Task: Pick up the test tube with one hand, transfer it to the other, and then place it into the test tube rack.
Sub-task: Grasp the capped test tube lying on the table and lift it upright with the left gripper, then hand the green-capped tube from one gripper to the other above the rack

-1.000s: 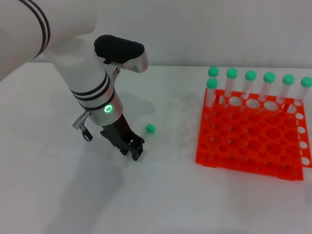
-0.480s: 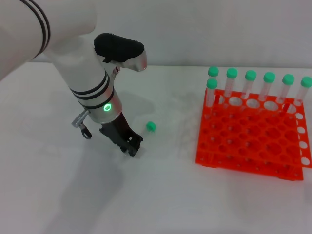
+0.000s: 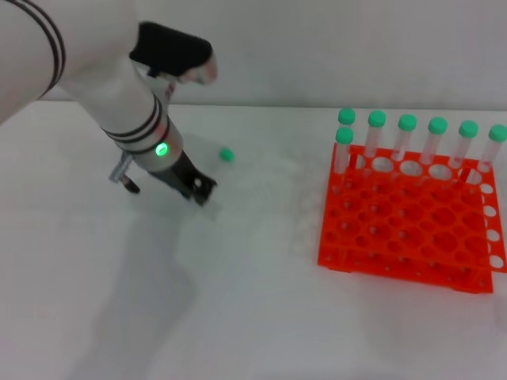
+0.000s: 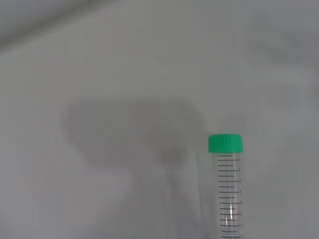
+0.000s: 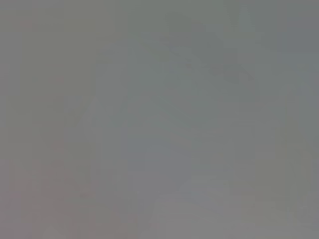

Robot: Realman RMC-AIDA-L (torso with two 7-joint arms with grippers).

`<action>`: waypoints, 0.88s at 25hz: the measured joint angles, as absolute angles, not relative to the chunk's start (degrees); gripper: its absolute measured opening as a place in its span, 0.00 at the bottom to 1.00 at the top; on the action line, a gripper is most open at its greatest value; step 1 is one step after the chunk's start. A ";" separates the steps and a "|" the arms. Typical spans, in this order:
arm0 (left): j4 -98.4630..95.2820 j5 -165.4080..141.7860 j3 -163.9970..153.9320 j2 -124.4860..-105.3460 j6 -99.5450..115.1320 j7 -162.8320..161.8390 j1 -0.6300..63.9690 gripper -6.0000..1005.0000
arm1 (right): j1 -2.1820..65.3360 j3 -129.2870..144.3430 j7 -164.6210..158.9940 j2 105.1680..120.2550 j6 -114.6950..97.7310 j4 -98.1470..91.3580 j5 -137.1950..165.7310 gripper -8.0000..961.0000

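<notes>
Green-capped test tube (image 3: 226, 155) is riding pinched in left claw (image 3: 203, 188) above surface (image 3: 238, 317) far-left part; keep grip steady, carrying toward handover; rack (image 3: 408, 222) waiting right edge

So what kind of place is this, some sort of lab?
Probably a lab-style test bench: an orange test tube rack with green-capped tubes sits on a plain white table, and the robot's left gripper holds one test tube.

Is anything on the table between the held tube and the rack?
Nothing visible: the table is bare between the tube in the left gripper and the rack.
</notes>
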State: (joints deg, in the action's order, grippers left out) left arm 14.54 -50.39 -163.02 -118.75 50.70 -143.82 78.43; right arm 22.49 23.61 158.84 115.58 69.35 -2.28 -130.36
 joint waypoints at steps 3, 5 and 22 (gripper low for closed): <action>15.56 -48.76 -162.98 -118.85 44.02 -143.79 77.05 0.18 | 22.54 23.64 158.75 115.63 69.34 -2.28 -130.34 0.86; 15.43 -44.90 -162.95 -118.86 37.60 -142.42 75.32 0.18 | 22.54 23.69 158.73 115.66 69.34 -2.28 -130.34 0.86; 3.37 -6.75 -162.95 -119.09 -1.01 -114.51 67.95 0.18 | 22.45 24.38 158.62 115.74 69.37 -1.62 -130.34 0.86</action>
State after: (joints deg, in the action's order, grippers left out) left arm 3.37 -6.75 -162.95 -119.09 -1.01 -114.51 67.95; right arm 22.45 24.38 158.62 115.74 69.37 -1.62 -130.34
